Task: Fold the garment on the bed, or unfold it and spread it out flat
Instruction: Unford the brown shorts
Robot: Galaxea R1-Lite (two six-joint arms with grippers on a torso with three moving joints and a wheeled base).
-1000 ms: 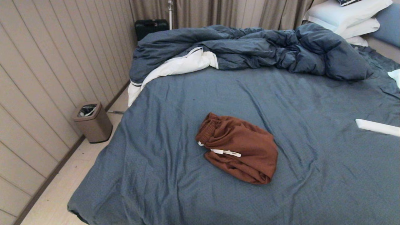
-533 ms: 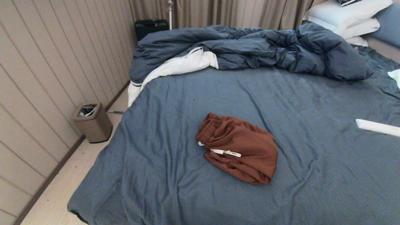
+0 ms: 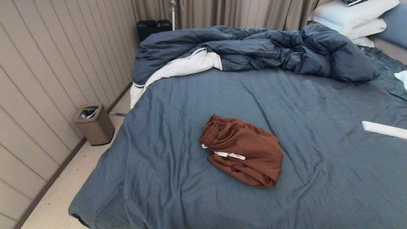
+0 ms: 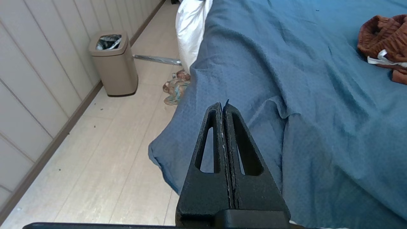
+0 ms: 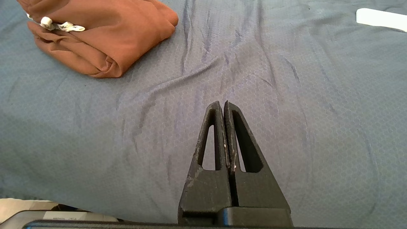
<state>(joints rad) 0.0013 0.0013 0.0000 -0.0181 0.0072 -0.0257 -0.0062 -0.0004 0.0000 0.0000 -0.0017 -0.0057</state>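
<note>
The rust-brown shorts point(image 3: 243, 149) lie bunched in a loose folded heap in the middle of the bed's slate-blue sheet point(image 3: 190, 105), waistband toward the far left, white drawstring point(image 3: 229, 155) across the front. The shorts point(image 4: 384, 30) show again in the left wrist view and the shorts point(image 5: 101, 35) in the right wrist view. Neither gripper appears in the head view. My left gripper point(image 4: 222, 105) is shut and empty over the bed's near left corner. Shut and empty too, my right gripper point(image 5: 222, 104) hovers over bare sheet, near and right of the shorts.
A rumpled dark-blue duvet point(image 3: 254, 51) with white lining lies across the far side, white pillows point(image 3: 353, 16) at the far right. A white flat object point(image 3: 383, 129) rests on the sheet at right. On the floor at left stand a tan bin point(image 3: 93, 125) and slippers point(image 4: 175, 87).
</note>
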